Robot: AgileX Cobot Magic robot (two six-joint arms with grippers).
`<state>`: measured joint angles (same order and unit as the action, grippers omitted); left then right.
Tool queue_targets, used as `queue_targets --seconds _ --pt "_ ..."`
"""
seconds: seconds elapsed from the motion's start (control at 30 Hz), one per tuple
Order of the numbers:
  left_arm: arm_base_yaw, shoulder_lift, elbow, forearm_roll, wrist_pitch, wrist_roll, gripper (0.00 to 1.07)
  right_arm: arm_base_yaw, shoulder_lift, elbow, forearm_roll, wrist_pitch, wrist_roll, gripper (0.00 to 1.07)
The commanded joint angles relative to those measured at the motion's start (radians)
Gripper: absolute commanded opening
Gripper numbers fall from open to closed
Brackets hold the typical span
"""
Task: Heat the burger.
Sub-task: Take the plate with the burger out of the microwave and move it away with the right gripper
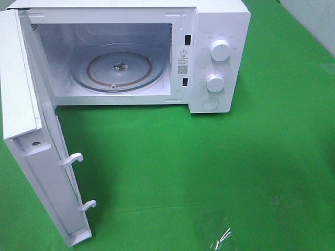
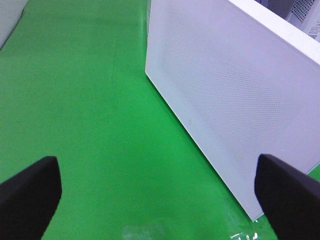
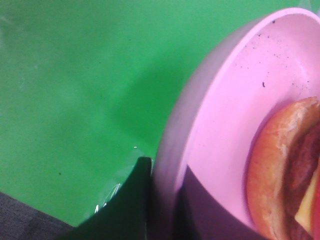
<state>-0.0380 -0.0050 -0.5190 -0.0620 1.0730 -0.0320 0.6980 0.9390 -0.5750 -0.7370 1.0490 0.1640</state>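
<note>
Right gripper (image 3: pixel 162 210) clamped on the rim of the pink plate (image 3: pixel 235 100), burger (image 3: pixel 285 170) lying on that plate, left gripper (image 2: pixel 160 190) spread wide over green cloth (image 2: pixel 90 110), white microwave (image 1: pixel 220 31) upper frame, door (image 1: pixel 31 130) swung open, glass turntable (image 1: pixel 119 68) bare

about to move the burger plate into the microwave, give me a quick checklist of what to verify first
1. Microwave door swung fully open: ok.
2. Glass turntable bare, with room for a plate: ok.
3. Right gripper clamped on the rim of the pink plate: ok, its fingers pinch the rim from both sides.
4. Burger sitting on the plate: ok, though only part of it shows.
5. Left gripper open, holding nothing, beside the door's outer face: ok.
6. Plate's path to the cavity: cannot tell, since the plate and right arm are outside the high view.
</note>
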Motion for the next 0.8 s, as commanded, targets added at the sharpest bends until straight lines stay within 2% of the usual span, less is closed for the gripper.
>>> queue_targets --seconds 0.03,0.3,0.43,0.8 --pt "0.003 -0.016 0.003 -0.002 -0.006 -0.001 0.97 -0.006 0.064 -0.039 -0.106 0.044 0.110 0.00" --pt "0.003 -0.016 0.003 -0.002 -0.006 -0.001 0.97 -0.006 0.157 -0.065 -0.106 0.066 0.224 0.00" --pt "0.003 -0.016 0.003 -0.002 -0.006 -0.001 0.97 -0.006 0.231 -0.070 -0.106 0.087 0.377 0.00" --pt "0.003 -0.016 0.003 -0.002 -0.006 -0.001 0.97 -0.009 0.371 -0.133 -0.103 0.076 0.450 0.00"
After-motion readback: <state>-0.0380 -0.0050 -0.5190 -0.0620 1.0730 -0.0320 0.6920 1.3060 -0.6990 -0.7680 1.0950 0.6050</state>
